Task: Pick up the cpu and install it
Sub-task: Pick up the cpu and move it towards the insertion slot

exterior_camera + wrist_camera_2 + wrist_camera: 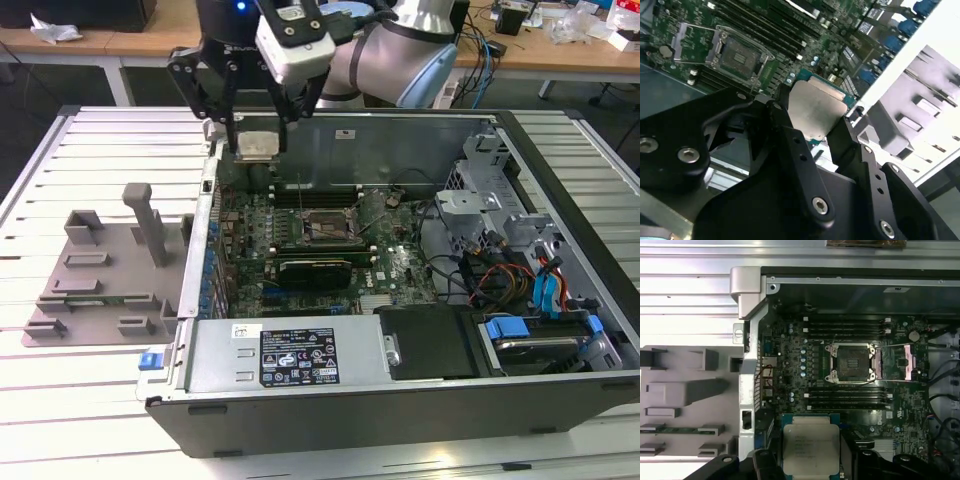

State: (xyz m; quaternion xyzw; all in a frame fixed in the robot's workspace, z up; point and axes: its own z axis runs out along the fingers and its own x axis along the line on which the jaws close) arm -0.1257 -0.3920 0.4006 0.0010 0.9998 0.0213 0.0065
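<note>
The cpu [257,146], a flat square chip with a silvery top and a thin green edge, hangs in the air, level, with my gripper [258,143] shut on two of its opposite sides. It is above the far corner of the open computer case, on the exterior view's left. In both wrist views the cpu [815,110] [810,447] sits between the black fingers [782,117]. The open, empty socket [328,228] [852,361] [740,55] lies on the green motherboard [385,265], below the chip and off to one side of it.
A grey plastic fixture [100,280] [685,390] rests on the white slatted table beside the case. The case's side wall [203,240] stands to one side of the gripper. A power supply [290,355] and a drive bay with blue cables [545,300] fill the near side.
</note>
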